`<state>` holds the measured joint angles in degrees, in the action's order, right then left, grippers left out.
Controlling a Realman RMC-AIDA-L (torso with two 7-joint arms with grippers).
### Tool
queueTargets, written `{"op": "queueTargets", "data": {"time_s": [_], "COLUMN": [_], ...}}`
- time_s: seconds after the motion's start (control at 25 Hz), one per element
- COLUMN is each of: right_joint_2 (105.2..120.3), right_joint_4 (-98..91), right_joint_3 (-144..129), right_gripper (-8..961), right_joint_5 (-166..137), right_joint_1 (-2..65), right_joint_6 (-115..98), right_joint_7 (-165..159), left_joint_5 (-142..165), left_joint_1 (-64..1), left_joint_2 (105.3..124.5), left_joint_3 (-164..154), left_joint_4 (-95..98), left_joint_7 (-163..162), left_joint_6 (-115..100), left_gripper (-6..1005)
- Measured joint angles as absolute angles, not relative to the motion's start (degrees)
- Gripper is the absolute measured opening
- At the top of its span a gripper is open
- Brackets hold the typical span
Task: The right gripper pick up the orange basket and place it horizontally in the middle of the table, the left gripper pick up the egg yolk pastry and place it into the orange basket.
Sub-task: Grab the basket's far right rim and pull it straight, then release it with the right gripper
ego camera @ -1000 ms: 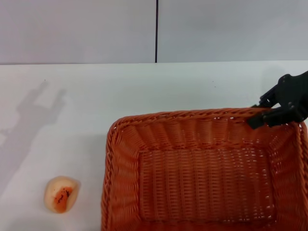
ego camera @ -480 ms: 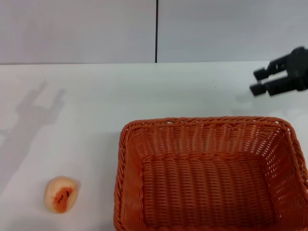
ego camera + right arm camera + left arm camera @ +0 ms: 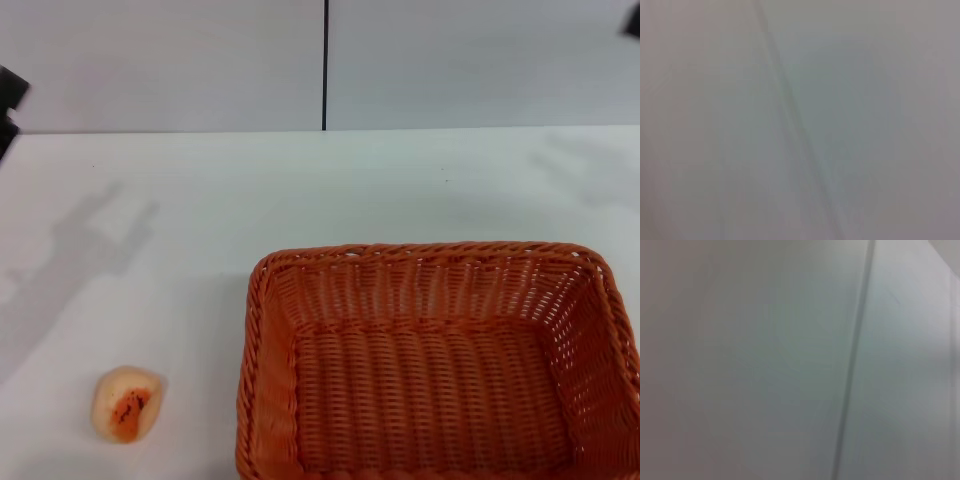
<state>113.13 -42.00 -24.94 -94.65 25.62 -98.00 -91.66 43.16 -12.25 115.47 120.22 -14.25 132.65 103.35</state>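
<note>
The orange basket lies flat on the white table, long side across, right of centre near the front edge, and it holds nothing. The egg yolk pastry sits alone on the table at the front left, well clear of the basket. Only a dark sliver of the right gripper shows at the top right corner, high above and behind the basket. A dark blocky piece of the left gripper shows at the far left edge, far behind the pastry. Both wrist views show only a pale surface with a seam.
A grey wall with a dark vertical seam stands behind the table. The left arm's shadow falls on the tabletop at the left. Bare tabletop lies between the pastry and the basket.
The right gripper let go of the basket's far rim and rose away to the top right corner. The basket settled flat. The left gripper came into view at the left edge.
</note>
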Motion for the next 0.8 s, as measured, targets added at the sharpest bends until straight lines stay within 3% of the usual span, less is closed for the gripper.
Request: {"op": "queueTargets", "data": {"time_s": [0.04,0.12,0.16,0.2,0.28,0.44,0.6,0.8], "right_joint_2": [113.13,114.74,114.74,115.07,115.00,114.67,114.95,115.20], "right_joint_4": [-42.0,-37.0,-37.0,-33.1,-30.9,-25.2,-24.5,-23.8], "right_joint_3": [-24.9,-21.8,-21.8,-19.7,-18.9,-18.3,-18.8,-18.2], "right_gripper": [521,522,523,524,525,527,530,533], "right_joint_5": [-94.6,-87.2,-87.2,-85.2,-84.9,-85.1,-85.6,-85.6], "right_joint_1": [25.6,20.8,20.8,19.0,18.6,17.9,18.5,18.9], "right_joint_6": [-98.0,-97.6,-97.6,-97.2,-97.0,-95.3,-93.7,-91.5], "right_joint_7": [-91.7,-84.2,-84.2,-80.8,-79.3,-76.0,-75.9,-76.2], "left_joint_5": [46.5,46.5,46.5,52.0,54.2,54.4,54.4,54.3], "left_joint_1": [-12.5,-12.5,-12.5,-13.2,-13.1,-11.9,-10.3,-11.1], "left_joint_2": [114.32,114.32,114.32,112.58,112.45,114.28,117.91,117.96], "left_joint_3": [120.2,120.2,120.2,120.4,120.6,123.9,135.0,138.4], "left_joint_4": [-15.2,-15.2,-15.2,-16.2,-17.1,-17.8,-18.1,-17.2], "left_joint_7": [132.0,132.0,132.0,130.6,130.4,131.5,133.2,128.9], "left_joint_6": [103.2,103.2,103.2,102.9,102.4,101.7,101.3,99.5], "left_gripper": [610,610,610,610,610,611,612,606]}}
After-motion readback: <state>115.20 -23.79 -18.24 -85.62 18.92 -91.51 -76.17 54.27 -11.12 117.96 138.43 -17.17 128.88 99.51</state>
